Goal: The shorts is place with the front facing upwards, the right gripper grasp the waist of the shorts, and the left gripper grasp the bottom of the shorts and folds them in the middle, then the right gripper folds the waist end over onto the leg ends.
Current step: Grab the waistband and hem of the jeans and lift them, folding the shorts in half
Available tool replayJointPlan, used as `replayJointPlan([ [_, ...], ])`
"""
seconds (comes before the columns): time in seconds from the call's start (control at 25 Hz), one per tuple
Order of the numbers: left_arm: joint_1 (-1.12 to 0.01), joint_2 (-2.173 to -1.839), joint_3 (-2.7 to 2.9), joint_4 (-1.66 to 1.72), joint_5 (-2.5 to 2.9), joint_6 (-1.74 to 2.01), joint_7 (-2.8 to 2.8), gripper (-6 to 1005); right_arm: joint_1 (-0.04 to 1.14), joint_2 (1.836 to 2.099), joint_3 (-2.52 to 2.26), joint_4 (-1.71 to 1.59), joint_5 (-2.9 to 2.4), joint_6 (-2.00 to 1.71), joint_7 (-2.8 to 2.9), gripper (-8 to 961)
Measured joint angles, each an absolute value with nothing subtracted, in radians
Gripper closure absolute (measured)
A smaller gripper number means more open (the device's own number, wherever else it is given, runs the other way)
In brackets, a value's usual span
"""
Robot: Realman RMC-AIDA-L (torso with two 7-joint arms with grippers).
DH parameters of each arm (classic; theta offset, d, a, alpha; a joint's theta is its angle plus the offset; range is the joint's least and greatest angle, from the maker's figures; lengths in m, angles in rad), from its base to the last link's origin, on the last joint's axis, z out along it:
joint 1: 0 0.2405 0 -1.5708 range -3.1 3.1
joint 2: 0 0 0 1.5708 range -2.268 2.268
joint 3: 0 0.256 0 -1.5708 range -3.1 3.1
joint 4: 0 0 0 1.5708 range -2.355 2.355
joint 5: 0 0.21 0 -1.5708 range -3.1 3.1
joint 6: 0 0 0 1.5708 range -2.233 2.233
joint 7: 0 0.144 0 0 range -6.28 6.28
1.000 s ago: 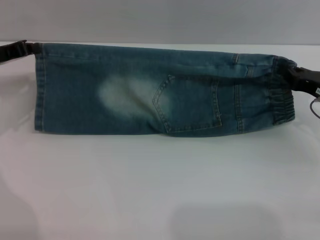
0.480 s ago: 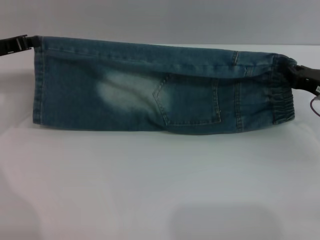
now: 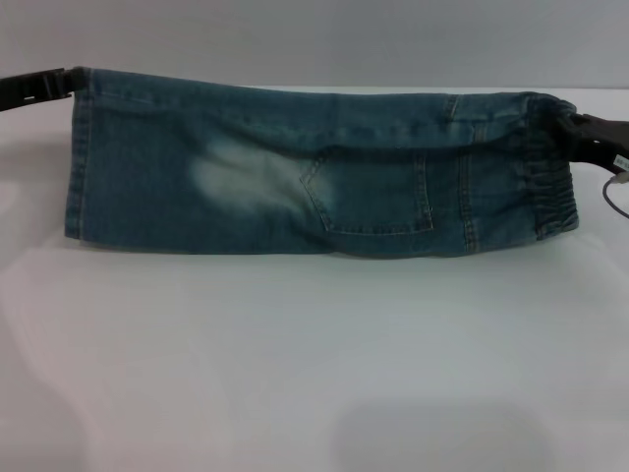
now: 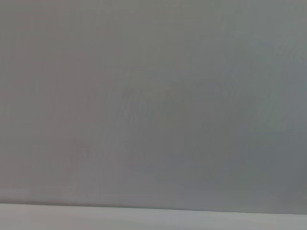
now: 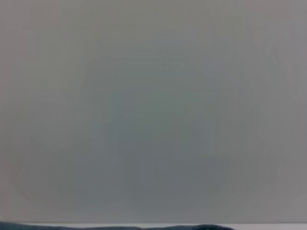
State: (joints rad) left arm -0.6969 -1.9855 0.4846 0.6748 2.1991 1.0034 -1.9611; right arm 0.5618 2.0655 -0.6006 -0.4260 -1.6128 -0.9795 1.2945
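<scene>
The blue denim shorts (image 3: 295, 177) hang folded lengthwise in the head view, stretched between both grippers, back pocket facing me. The left gripper (image 3: 69, 84) is shut on the top corner at the bottom of the shorts, where the straight leg ends (image 3: 77, 167) hang down. On the other side, the right gripper (image 3: 575, 128) is shut on the top of the ruched elastic waist (image 3: 552, 187). The lower edge of the shorts rests on the white table (image 3: 314, 354). A thin dark strip of the shorts (image 5: 144, 227) shows at the edge of the right wrist view. The left wrist view shows a grey wall and a strip of white table.
White tabletop spreads in front of and below the hanging shorts. A grey wall (image 3: 314, 39) stands behind. A thin cable (image 3: 614, 202) dangles by the right gripper.
Both grippers have risen a little with the shorts. The lower edge has slid back a little on the table.
</scene>
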Motion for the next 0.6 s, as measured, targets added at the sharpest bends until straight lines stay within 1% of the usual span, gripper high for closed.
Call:
replayJointPlan([
  [0.44, -0.71, -2.015, 0.526, 0.674, 2.193, 0.928, -1.921, 875, 0.59, 2.065, -0.654, -0.417, -1.619, -0.869, 1.299, 890],
  [0.56, -0.71, -2.025, 0.565, 0.675, 2.193, 0.889, -1.92, 874, 0.591, 2.065, -0.654, -0.416, -1.619, -0.856, 1.301, 681],
  [0.6, -0.71, -2.029, 0.574, 0.675, 2.193, 0.877, -1.92, 837, 0.591, 2.065, -0.654, -0.415, -1.619, -0.853, 1.302, 632],
])
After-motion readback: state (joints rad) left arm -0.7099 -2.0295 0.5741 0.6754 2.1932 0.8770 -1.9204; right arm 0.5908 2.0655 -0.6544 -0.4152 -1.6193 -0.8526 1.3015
